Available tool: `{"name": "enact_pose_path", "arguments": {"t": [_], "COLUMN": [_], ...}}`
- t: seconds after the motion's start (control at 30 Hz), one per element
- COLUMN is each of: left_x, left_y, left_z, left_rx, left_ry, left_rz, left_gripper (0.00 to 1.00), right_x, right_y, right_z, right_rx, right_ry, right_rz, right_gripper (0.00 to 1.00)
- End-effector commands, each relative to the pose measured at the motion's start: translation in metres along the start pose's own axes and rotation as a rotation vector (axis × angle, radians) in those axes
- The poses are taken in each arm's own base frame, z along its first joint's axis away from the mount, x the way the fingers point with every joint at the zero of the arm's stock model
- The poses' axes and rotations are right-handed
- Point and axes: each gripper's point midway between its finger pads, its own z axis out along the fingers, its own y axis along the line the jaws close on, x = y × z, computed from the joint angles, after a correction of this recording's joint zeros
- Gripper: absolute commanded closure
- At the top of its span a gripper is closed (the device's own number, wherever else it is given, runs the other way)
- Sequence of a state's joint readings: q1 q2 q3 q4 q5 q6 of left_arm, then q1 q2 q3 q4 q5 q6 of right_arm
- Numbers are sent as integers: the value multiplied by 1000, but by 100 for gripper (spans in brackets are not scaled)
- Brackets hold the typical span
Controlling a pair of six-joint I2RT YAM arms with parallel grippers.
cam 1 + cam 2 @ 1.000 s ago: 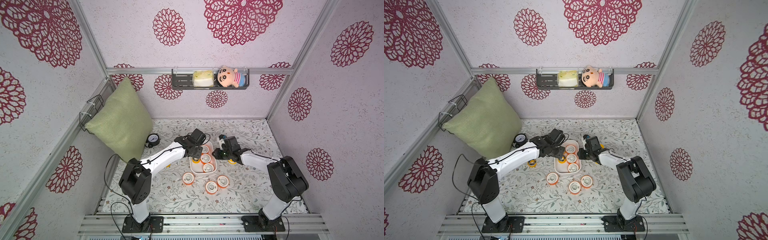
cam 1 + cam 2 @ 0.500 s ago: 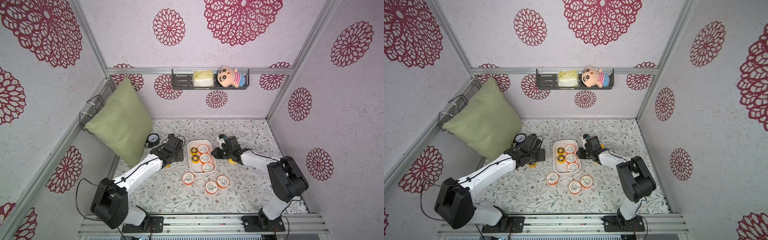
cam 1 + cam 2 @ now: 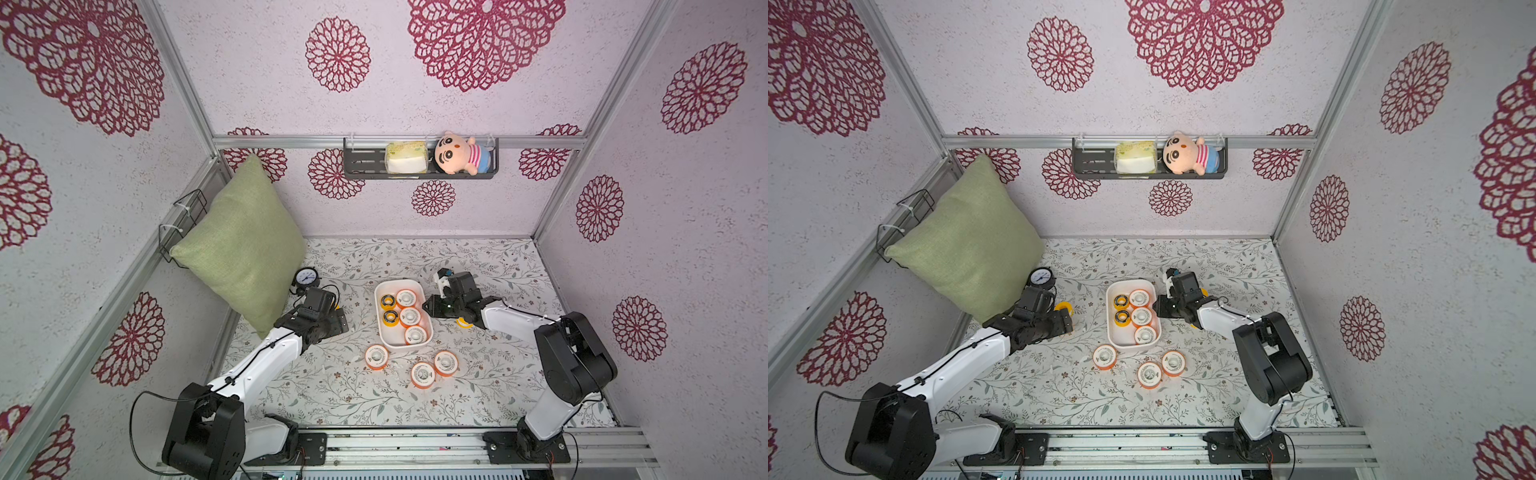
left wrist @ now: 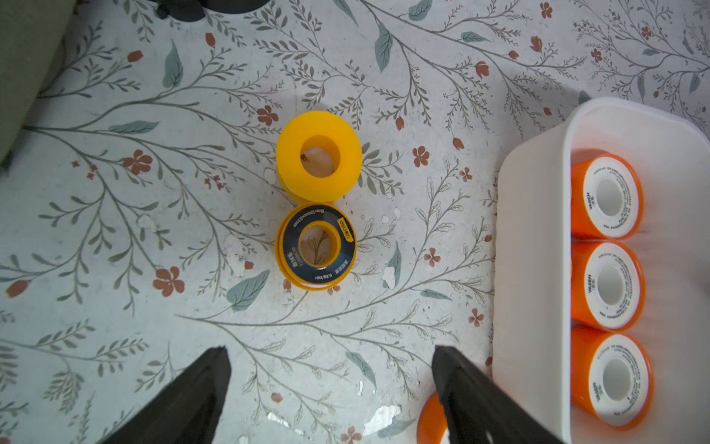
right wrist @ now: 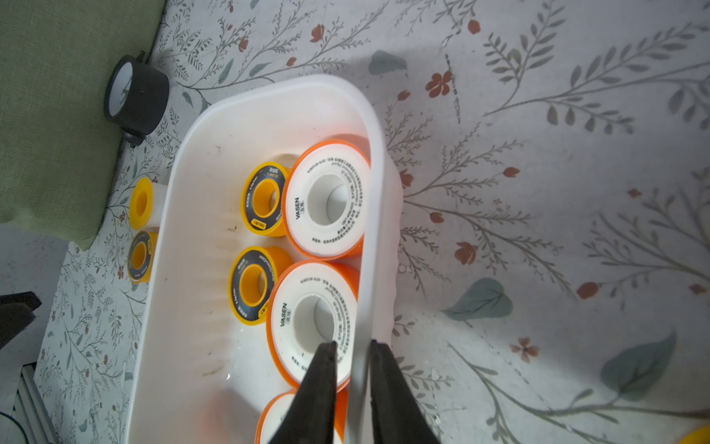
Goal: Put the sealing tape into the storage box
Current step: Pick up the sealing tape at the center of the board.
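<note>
The white storage box holds three orange spools of sealing tape and two black-faced yellow ones. My right gripper is shut on the box's right rim, one finger inside and one outside. My left gripper hangs open and empty over the table left of the box. Ahead of it lie a plain yellow spool and a black-faced one, touching. Three orange spools lie loose in front of the box.
Another yellow spool peeks out under my right arm. A black-rimmed gauge stands by the green pillow at the left wall. The wall shelf carries a doll. One orange spool lies beside my left gripper's right finger.
My left arm has pulled back from over the box to the table on its left, and its jaws have opened wide. The right gripper has kept its hold on the rim.
</note>
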State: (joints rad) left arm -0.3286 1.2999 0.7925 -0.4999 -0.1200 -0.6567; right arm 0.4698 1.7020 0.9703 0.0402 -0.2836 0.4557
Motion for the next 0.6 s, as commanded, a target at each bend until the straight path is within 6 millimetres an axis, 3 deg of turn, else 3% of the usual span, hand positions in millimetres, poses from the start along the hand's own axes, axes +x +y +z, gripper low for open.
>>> {"name": "enact_pose_path", "arguments": {"t": [0.0,0.23,0.43,0.47,0.57], "left_x": [-6,-4,-9,-10,-13], "left_y": [-7,0,1,1,-6], "left_z": [12,36,43,43,43], "left_rx": [28,-46,-69,-66,-37], "left_ry": [8,42,31,26,19], "left_rz": [8,14,15,15,33], "left_gripper": [7,4,6,8,27], "right_x": [-7,-7,-6,-6,-5], "right_y": [0,0,-1,0,0], "right_z": [-2,-3,-3,-2,-2], "right_rx": [3,6,5,6,5], "right_ry": [-24,-23,-20,-20,-19], "right_rz": [0,1,5,4,4], "right_gripper": [78,78,78,78,78]}}
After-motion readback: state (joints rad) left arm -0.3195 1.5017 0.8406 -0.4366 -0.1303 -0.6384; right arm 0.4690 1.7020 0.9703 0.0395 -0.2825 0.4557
